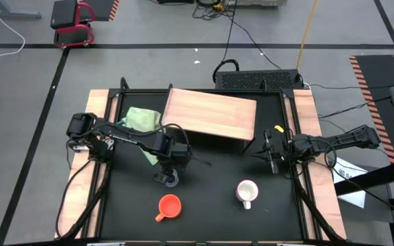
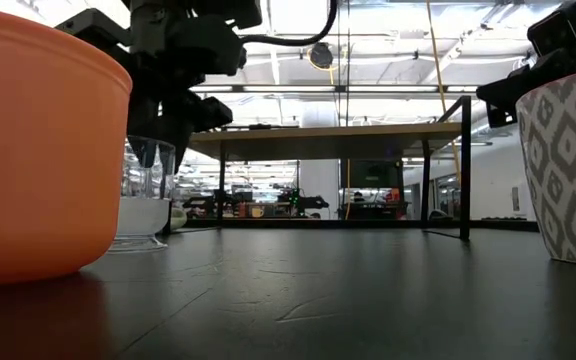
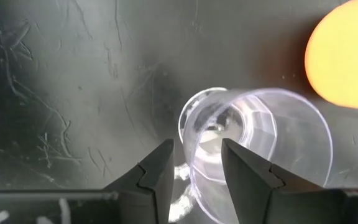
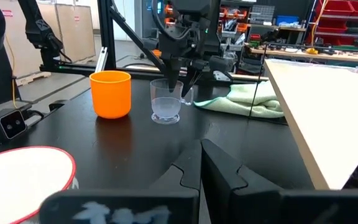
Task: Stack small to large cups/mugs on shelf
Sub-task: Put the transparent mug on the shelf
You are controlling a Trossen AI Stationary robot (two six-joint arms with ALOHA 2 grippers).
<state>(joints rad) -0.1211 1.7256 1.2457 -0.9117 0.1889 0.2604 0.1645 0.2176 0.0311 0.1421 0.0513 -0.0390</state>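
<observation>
Our left gripper (image 3: 196, 165) hangs over the glass cup (image 3: 253, 146), fingers astride its rim, one inside and one outside; they stand apart, and we cannot tell whether they press the wall. The cup stands upright on the black table (image 1: 211, 184). Just beyond it sits the orange mug (image 1: 169, 206), farther off the white mug (image 1: 247, 192). Behind the gripper lie the green cloth (image 1: 141, 117) and the wooden shelf (image 1: 211, 113). Our right gripper (image 4: 201, 163) waits shut and empty, well apart.
</observation>
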